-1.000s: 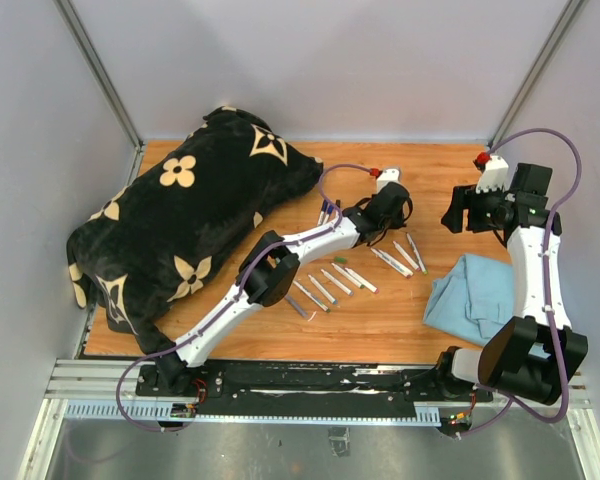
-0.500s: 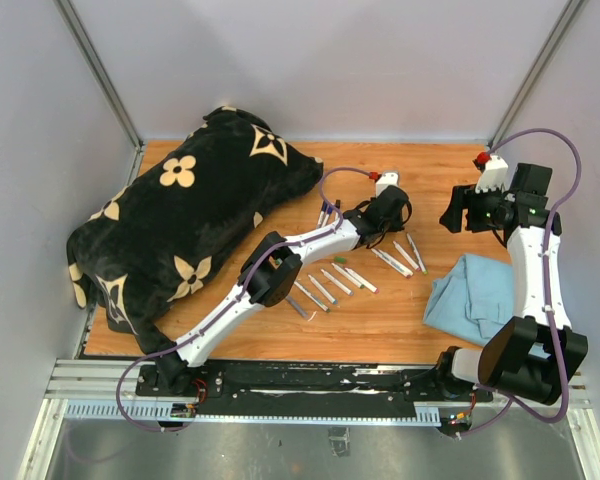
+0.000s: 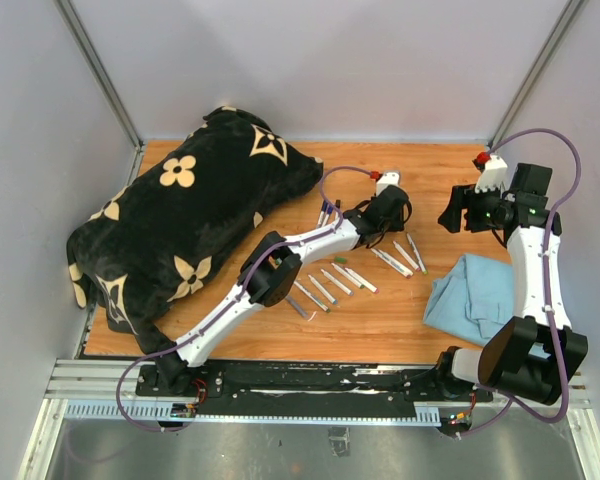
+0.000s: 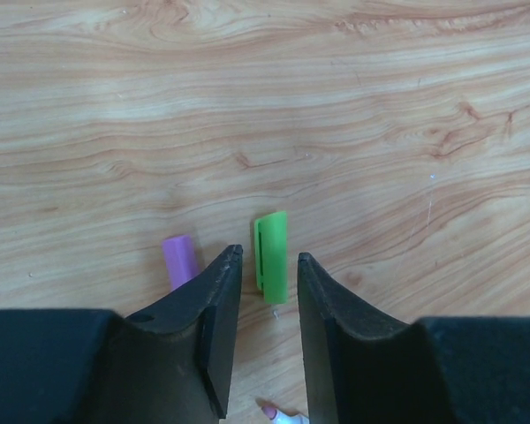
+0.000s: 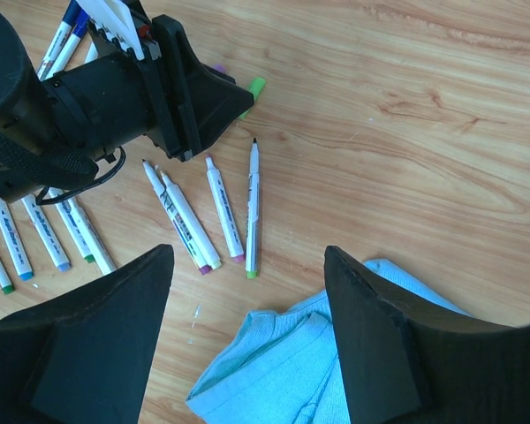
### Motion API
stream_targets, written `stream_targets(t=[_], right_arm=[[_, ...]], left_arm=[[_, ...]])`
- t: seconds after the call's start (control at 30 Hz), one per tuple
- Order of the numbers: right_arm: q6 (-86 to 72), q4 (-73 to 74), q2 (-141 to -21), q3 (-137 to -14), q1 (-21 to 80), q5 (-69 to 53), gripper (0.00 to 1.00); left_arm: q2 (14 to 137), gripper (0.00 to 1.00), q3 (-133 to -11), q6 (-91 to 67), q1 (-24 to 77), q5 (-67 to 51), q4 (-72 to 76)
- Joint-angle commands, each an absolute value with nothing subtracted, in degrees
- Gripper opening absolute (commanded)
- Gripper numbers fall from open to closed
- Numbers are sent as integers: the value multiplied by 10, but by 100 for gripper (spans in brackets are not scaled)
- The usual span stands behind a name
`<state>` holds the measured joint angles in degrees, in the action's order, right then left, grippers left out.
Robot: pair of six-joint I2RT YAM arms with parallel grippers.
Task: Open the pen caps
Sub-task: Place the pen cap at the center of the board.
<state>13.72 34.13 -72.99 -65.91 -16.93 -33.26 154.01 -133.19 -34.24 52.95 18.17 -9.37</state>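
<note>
The left gripper [image 4: 269,256] hung low over the wooden table [image 4: 353,106], its fingers a narrow gap apart and gripping nothing. A loose green cap [image 4: 271,238] lay flat on the wood just ahead of that gap, in line with it and touching neither finger so far as the left wrist view showed. One loose purple cap [image 4: 180,261] lay just left of the green cap, beside the outer face of the left finger. With another green one by the markers past the left arm, that made at least three loose caps.

In the right wrist view, four uncapped markers [image 5: 223,210] lay roughly side by side near the green cap, on its near side. At least four more markers [image 5: 49,231] lay farther from the green cap, past the left arm, some cut off by the frame edge. A few blue-capped markers [image 5: 60,40] showed behind the left arm, partly hidden and too few visible to count.

The right gripper [image 5: 247,250] hovered well apart from the green cap with its fingers spread wide and empty. A light blue cloth [image 5: 291,371] lay crumpled under it.

Well away on the far left, a black plush bag [image 3: 180,230] with tan flower motifs lay on the table. Whether it held anything could not be told.
</note>
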Motion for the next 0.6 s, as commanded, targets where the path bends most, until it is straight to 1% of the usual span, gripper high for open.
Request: stream_targets(t=[0.0, 0.07, 0.2, 0.33, 0.4, 0.5, 0.57], right_arm=[[138, 336, -717, -647, -178, -361, 70], [144, 335, -714, -645, -178, -375, 71], [161, 336, -708, -641, -178, -409, 71], [180, 340, -701, -635, -178, -446, 71], [188, 342, -697, -631, -178, -467, 70], [205, 346, -696, -627, -178, -498, 70], [215, 350, -698, -627, -178, -510, 70]], left_arm=[[1460, 37, -1308, -320, 527, 175, -66], [1416, 39, -1257, -308, 527, 158, -30], [1296, 43, -1114, -283, 527, 136, 61], [1180, 49, -921, -235, 527, 128, 144], [1114, 54, -818, -200, 524, 112, 198], [1021, 69, -676, -146, 519, 106, 268], [968, 77, -610, -118, 511, 103, 288]])
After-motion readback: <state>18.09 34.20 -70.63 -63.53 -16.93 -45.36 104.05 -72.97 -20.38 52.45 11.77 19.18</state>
